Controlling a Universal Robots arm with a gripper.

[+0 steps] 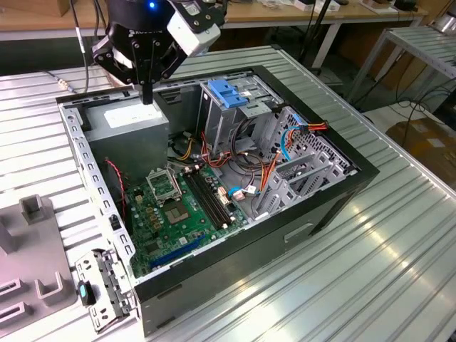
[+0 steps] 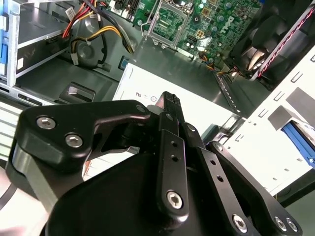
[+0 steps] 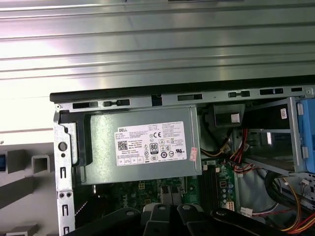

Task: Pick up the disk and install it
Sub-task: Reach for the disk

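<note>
The gripper (image 1: 147, 96) is black, with a blue light (image 1: 151, 6) above it and a white block (image 1: 191, 30) beside it. The table (image 1: 370, 271) is silver-grey, ribbed in straight parallel lines. The case (image 1: 324, 203) is black outside and bare grey metal within. The power supply (image 1: 135, 135) is grey, its sticker (image 3: 150, 142) white with black print. The board (image 1: 167, 214) is green with a blue slot (image 1: 178, 248). The cage (image 1: 222, 117) is grey, topped in blue. The cables (image 1: 267, 171) are red, orange, yellow and black
</note>
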